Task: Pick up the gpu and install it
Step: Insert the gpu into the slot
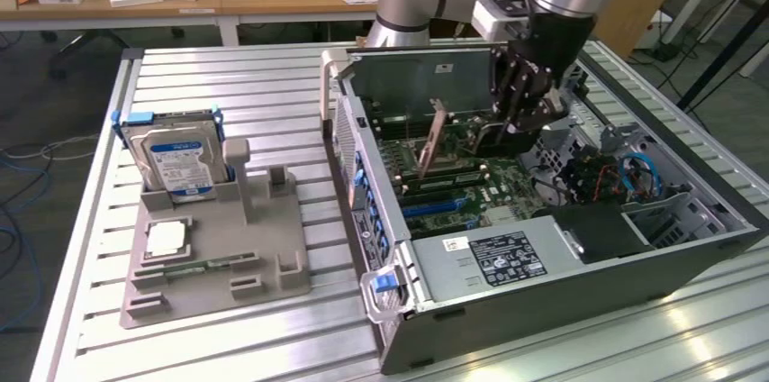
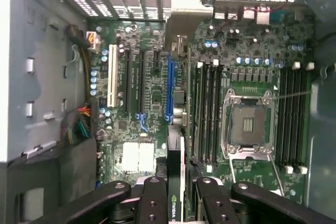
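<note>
The gpu stands on edge inside the open computer case, over the motherboard and apparently at its slots. The claw is closed partway on the card's upper edge, gripping it. The case lies on the desk beside a grey holder carrying a hard drive.

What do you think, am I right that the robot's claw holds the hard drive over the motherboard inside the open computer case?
Not quite: the gripper holds the gpu over the motherboard inside the open computer case, as the wrist view shows. The hard drive stands outside it.
</note>
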Tool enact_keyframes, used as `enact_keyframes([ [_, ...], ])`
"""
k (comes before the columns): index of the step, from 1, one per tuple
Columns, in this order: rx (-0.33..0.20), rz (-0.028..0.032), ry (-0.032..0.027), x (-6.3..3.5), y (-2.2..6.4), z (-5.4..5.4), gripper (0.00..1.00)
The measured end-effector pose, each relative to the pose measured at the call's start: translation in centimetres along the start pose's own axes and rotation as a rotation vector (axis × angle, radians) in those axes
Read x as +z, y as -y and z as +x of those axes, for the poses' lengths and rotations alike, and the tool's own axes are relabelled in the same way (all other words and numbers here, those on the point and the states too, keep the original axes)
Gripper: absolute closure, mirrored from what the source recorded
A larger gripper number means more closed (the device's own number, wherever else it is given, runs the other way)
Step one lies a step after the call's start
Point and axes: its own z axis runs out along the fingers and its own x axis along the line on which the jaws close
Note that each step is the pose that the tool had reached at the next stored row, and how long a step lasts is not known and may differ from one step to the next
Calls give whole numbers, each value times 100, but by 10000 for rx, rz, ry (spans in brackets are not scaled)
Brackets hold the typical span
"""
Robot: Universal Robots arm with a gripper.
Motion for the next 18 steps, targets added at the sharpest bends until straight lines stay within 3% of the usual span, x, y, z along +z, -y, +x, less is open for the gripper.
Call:
enact_keyframes([
  [9,-157,65,-6,154,-43,-1,74],
  [10,-179,84,-7,164,-48,-1,74],
  [14,-197,257,-12,194,-84,-1,74],
  [18,-198,258,-18,196,-83,-1,74],
])
